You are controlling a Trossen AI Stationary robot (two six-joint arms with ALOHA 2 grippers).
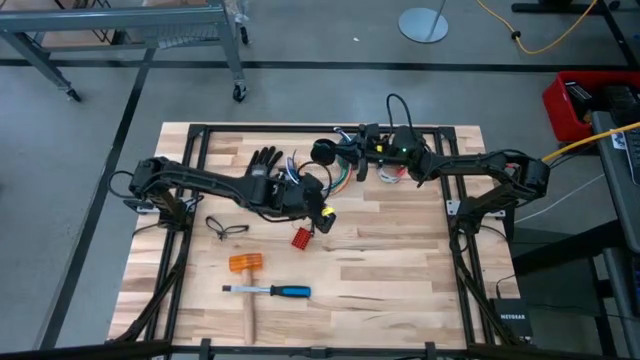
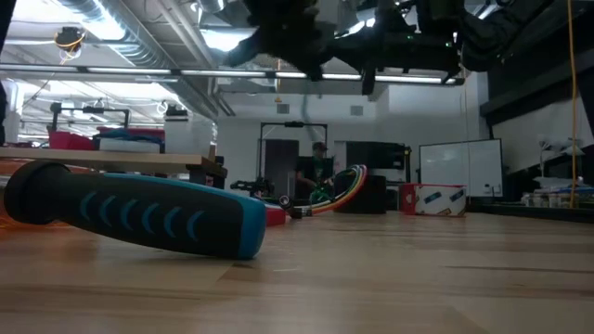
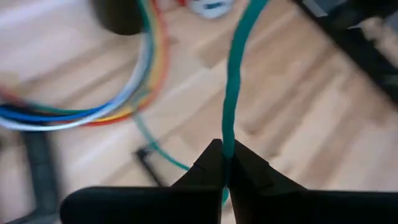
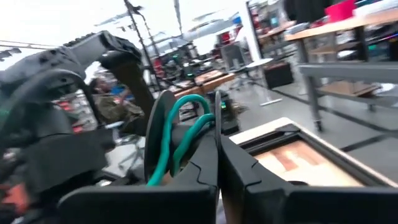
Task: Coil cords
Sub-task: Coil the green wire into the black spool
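The cords are a bundle of blue, white, orange and green strands [image 3: 118, 109] lying in a curve on the wooden table, also seen in the high view [image 1: 338, 182] and arching in the low view [image 2: 339, 190]. A single green cord [image 3: 235, 74] runs up from my left gripper [image 3: 225, 154], which is shut on it near the table's middle [image 1: 322, 208]. My right gripper [image 4: 216, 134], at the table's far middle [image 1: 347, 152], is shut and points about level, with a loop of green cord [image 4: 177, 121] beside its fingers. My left gripper pinches the green cord [image 3: 227, 138] between its two fingertips, coming slanting down from the table's left. The cord runs on away from the fingers toward the far side, fairly straight. My right gripper has the green cord's loop [image 4: 200, 124] at its fingertips, apparently pinched between them. The strands curve away over the left finger [image 4: 186, 168], clear of the table.
A black glove [image 1: 265, 160] and a dark roll [image 1: 322, 152] lie at the far side. Nearer lie a small red piece [image 1: 302, 238], glasses [image 1: 228, 228], an orange-headed mallet [image 1: 245, 264] and a blue-handled tool [image 1: 280, 291]. The table's right half shows bare wood.
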